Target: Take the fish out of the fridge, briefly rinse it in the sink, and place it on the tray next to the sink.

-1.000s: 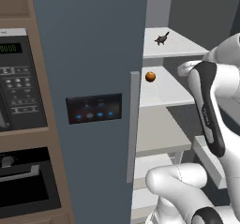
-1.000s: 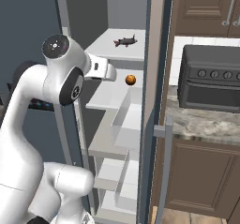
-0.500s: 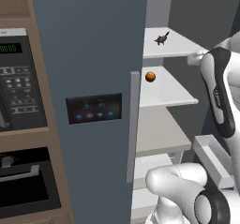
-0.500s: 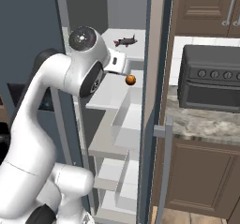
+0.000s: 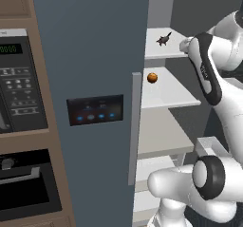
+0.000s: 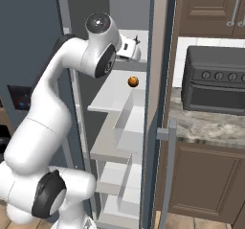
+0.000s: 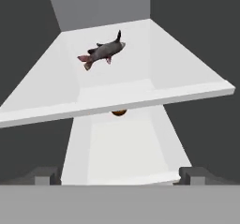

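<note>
My gripper (image 7: 117,175) is spread and empty, facing the open fridge (image 5: 95,55). The fish (image 7: 102,52) lies on the upper shelf (image 7: 140,94), well beyond my fingertips. I should rise above the shelf's edge, then straddle its body.

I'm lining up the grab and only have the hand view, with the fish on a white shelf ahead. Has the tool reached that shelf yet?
Observer: In the left base view the tool is by the front right edge of the top shelf, level with the fish and not touching it.
Operator: What's the orange bit peeking out under the shelf edge?
Observer: A small orange ball, resting on the next shelf down, apart from the fish.
Operator: What's beside the fridge?
Observer: The right base view shows a black oven on a stone counter, to the right of the fridge.
</note>
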Available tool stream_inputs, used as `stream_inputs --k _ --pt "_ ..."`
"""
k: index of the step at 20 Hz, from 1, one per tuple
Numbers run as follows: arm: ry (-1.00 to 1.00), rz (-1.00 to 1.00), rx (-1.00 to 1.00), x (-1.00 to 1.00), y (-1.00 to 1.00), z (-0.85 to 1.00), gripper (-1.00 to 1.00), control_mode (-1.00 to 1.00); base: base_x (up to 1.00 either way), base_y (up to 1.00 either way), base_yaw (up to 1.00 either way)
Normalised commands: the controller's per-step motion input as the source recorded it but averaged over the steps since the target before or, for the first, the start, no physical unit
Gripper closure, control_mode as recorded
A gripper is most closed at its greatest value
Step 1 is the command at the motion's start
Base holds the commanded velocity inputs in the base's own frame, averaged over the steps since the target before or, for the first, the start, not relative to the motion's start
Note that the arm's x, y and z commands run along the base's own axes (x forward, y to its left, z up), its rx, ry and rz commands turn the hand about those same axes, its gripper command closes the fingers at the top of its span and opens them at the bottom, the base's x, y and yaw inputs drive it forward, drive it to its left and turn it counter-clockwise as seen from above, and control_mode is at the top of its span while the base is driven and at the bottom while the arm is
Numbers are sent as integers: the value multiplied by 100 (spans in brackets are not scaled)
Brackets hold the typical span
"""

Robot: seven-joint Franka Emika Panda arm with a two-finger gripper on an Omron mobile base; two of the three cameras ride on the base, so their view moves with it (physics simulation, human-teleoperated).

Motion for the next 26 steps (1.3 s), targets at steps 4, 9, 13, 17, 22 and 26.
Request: stream_inputs --k 4,9,13,17,22,26 --pt "0 0 0 86 -4 0 -100 -100 0 0 0" --pt "-3 0 3 73 0 0 -100 -100 0 0 0" --pt "-3 0 0 57 0 0 -100 -100 0 0 0" --pt "-3 0 1 50 0 0 -100 -100 0 0 0" --pt "0 0 9 59 1 0 -100 -100 0 0 0" --pt "0 0 9 53 10 0 -100 -100 0 0 0"
